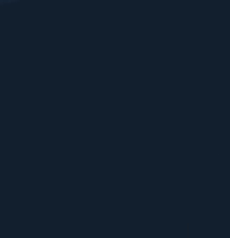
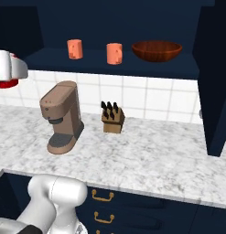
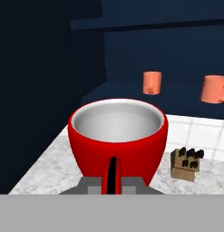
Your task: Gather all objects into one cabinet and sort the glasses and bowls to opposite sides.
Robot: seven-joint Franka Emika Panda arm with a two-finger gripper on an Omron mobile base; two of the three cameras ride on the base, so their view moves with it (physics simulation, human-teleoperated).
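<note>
My gripper (image 3: 112, 183) is shut on a red cup (image 3: 131, 145) with a pale grey inside, held up in the air with its mouth facing the hand camera. From the right base view, the white hand (image 2: 9, 66) is at the far left edge with the red cup (image 2: 7, 83) under it, level with the shelf. The navy wall cabinet (image 2: 119, 64) stands open ahead. On its shelf are two orange cups (image 2: 74, 49) (image 2: 114, 53) and a brown wooden bowl (image 2: 156, 50). My fingertips show in front of the cup.
A navy door (image 2: 217, 91) hangs open at the right. A brown coffee machine (image 2: 63, 116) and a knife block (image 2: 112, 118) stand on the marble counter (image 2: 146, 155). Low navy cupboards (image 2: 103, 196) lie below. A flat navy surface (image 1: 114, 119) is close to the left camera.
</note>
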